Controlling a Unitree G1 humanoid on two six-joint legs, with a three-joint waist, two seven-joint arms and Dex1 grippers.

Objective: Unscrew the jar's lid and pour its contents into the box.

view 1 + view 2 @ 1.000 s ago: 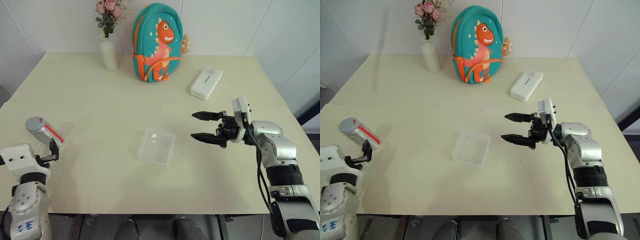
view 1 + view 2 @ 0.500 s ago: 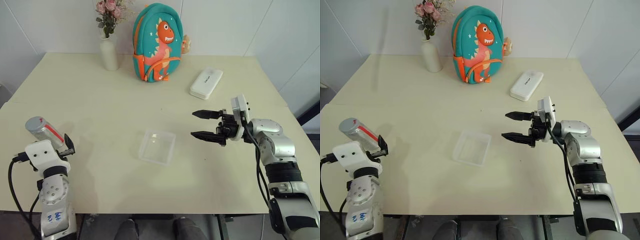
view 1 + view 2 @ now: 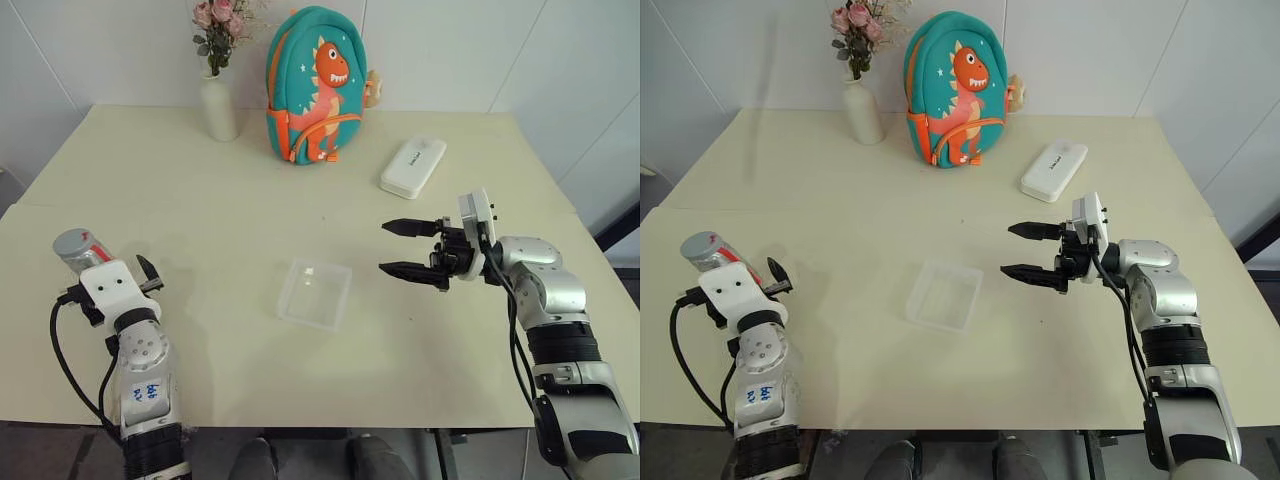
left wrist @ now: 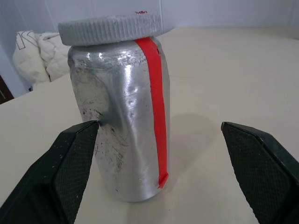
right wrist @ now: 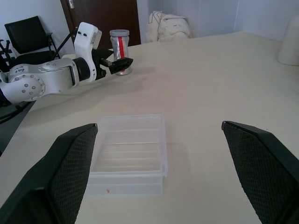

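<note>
The jar (image 4: 124, 121) stands upright near the table's left edge, silvery with a red tape stripe, and the grey ribbed lid (image 4: 110, 28) is screwed on. Its contents are hidden behind the silvery wall. My left gripper (image 4: 159, 128) is open right in front of the jar, its fingers (image 4: 70, 163) spread to either side without closing on it. The box (image 3: 314, 294), shallow clear plastic, lies at the table's middle. To the right of the box, my right gripper (image 3: 384, 247) hovers open and points toward it, holding nothing.
At the table's far side are a white vase (image 3: 218, 105) with pink flowers, a teal dinosaur backpack (image 3: 312, 85) and a flat white case (image 3: 412, 165). A black chair (image 5: 28, 35) stands beyond the table's left edge.
My left arm has swung inward and forward, bringing its open gripper up to the jar. The right gripper and the box have stayed where they were.
</note>
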